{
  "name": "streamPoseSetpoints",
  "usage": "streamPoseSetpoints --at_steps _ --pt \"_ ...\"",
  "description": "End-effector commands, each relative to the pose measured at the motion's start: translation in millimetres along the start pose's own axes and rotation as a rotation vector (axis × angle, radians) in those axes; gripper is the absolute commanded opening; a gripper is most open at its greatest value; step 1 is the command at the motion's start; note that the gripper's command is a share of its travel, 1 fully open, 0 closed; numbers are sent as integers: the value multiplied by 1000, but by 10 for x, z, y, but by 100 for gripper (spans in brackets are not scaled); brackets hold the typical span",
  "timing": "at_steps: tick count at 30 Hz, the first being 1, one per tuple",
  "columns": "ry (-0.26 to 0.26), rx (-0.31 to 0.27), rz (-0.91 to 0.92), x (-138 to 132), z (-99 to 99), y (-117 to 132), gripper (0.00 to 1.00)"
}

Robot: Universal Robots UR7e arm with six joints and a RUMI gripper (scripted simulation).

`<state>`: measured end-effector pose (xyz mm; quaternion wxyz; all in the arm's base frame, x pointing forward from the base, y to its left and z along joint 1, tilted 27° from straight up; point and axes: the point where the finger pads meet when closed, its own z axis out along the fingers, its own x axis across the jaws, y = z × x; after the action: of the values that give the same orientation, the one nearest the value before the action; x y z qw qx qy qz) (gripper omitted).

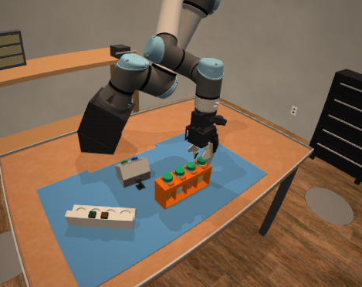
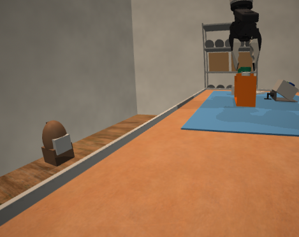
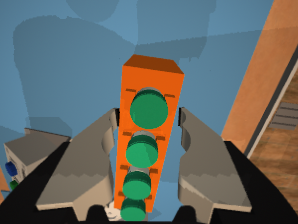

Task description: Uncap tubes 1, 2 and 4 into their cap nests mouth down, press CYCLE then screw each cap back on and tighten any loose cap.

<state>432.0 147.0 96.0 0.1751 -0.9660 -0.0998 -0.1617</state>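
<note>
My gripper is open around tube 1's green cap, with a gap on each side. This cap sits on its tube at the end of the orange DS rack. Caps also sit on tube 2, tube 3 and tube 4; whether any stands higher is unclear. The white CT tray has empty nests; its green lamp and amber lamp look dark.
The grey housing with the blue CYCLE key and green READY key stands beside the rack. A small black stand is between them. The tray lies beyond tube 4's end.
</note>
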Motion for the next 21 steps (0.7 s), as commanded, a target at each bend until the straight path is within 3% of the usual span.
streamPoseSetpoints --at_steps 1,11,19,20,21 --pt "2 -15 221 3 -2 -2 35" --pt "6 -14 685 3 -2 -2 35" --pt "6 -14 685 3 -2 -2 35" --pt "6 -14 685 3 -2 -2 0" --pt "6 -14 685 3 -2 -2 0"
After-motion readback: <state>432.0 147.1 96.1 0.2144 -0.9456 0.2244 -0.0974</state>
